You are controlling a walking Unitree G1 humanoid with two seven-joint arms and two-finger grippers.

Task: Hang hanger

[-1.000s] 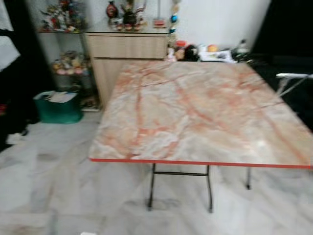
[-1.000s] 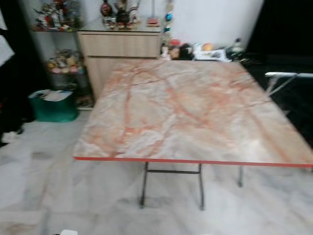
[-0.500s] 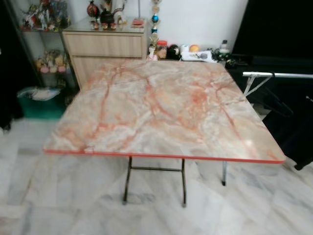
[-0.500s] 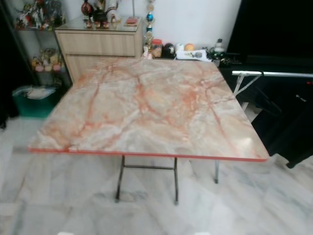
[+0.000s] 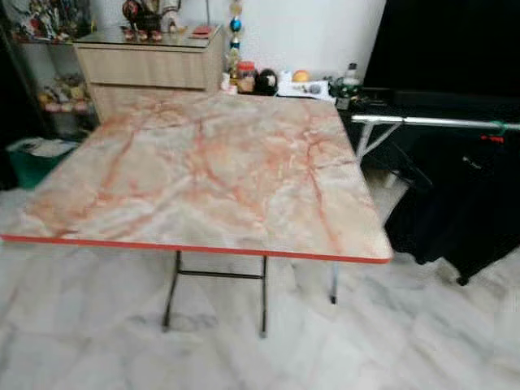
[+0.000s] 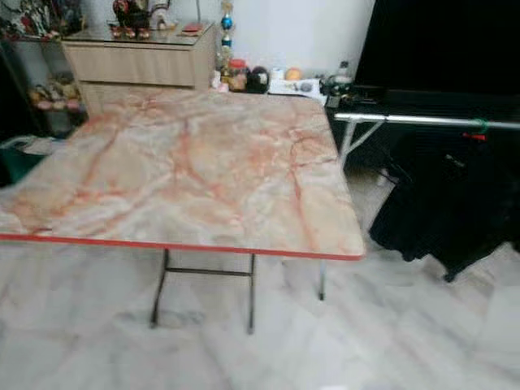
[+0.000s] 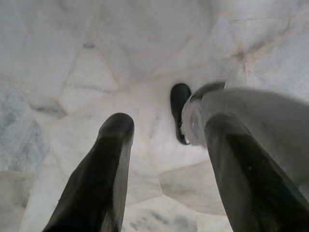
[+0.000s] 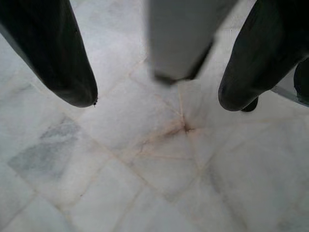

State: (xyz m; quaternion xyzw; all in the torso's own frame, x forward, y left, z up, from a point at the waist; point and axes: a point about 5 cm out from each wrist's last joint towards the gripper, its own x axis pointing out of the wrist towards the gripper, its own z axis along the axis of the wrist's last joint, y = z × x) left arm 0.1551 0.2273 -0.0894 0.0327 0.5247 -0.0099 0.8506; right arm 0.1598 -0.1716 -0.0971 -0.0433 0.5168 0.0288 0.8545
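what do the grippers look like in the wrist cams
Each gripper has two long, smooth black fingers with rounded, blunt tips. The left gripper and right gripper look alike, with no markings or cables visible. A silver-grey robot limb shows beyond the left fingers.

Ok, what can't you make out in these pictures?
- Hanger: cannot pick one out among the dark clothes under the rail.
- Cabinet-top ornaments: cut by the top edge, blurred.
- Small items behind the table: too small to name.

Left tool (image 7: 164,130), fingers (image 7: 108,164) apart, above marble floor (image 7: 72,58).
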